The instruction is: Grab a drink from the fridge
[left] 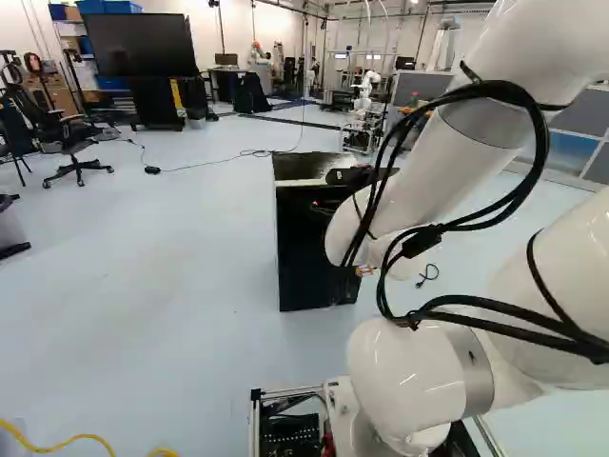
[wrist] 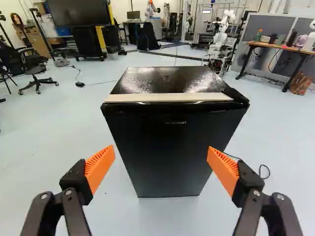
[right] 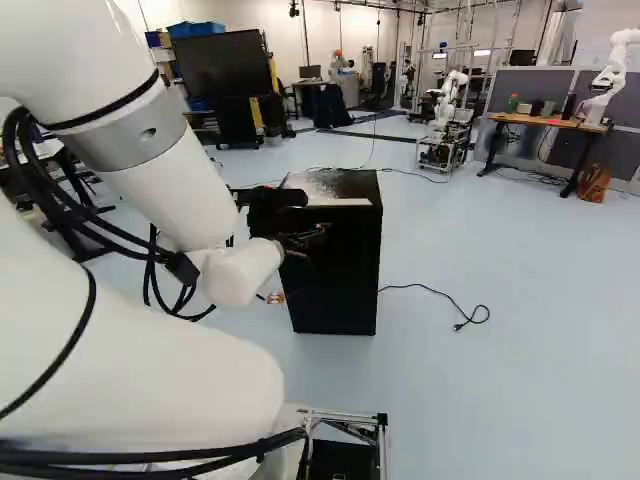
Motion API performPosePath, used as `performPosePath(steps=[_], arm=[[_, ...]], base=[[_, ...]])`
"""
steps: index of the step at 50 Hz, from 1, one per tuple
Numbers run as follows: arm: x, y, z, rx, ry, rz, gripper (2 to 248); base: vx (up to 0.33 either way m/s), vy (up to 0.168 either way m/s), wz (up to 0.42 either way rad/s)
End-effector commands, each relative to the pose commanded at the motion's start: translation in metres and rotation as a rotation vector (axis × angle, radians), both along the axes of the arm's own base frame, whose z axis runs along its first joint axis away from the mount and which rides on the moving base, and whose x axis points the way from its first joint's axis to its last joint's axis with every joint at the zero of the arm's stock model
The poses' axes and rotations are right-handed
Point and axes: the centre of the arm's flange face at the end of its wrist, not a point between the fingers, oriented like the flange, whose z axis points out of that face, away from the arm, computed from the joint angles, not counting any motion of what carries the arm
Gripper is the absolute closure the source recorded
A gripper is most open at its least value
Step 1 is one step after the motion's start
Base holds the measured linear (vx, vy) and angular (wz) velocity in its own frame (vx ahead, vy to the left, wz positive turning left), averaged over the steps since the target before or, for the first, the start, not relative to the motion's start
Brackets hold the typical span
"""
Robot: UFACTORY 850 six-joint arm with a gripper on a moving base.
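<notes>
The black fridge [wrist: 167,147] stands on the floor [wrist: 54,137] straight ahead, its door closed and facing the jaws, a pale strip [wrist: 170,97] along its top front edge. The jaws are spread wide, orange pads [wrist: 100,166] well apart, gripping nothing. A black cord [right: 428,288] trails over the floor beside the fridge at the right of the right base view. Farther back are a large screen [left: 147,46], an office chair [wrist: 33,64], another robot [right: 452,95] and a wooden worktop [right: 545,120].
</notes>
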Motion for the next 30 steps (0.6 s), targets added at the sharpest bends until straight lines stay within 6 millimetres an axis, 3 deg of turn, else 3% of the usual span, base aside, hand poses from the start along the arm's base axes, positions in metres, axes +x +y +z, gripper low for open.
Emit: performPosePath(steps=[16,30], arm=[[0.0,0.0,0.0,0.0,0.0,0.0,3],[0.0,0.0,0.0,0.0,0.0,0.0,3]], base=[[0.0,0.019,-0.003],[0.0,0.071,-0.009]])
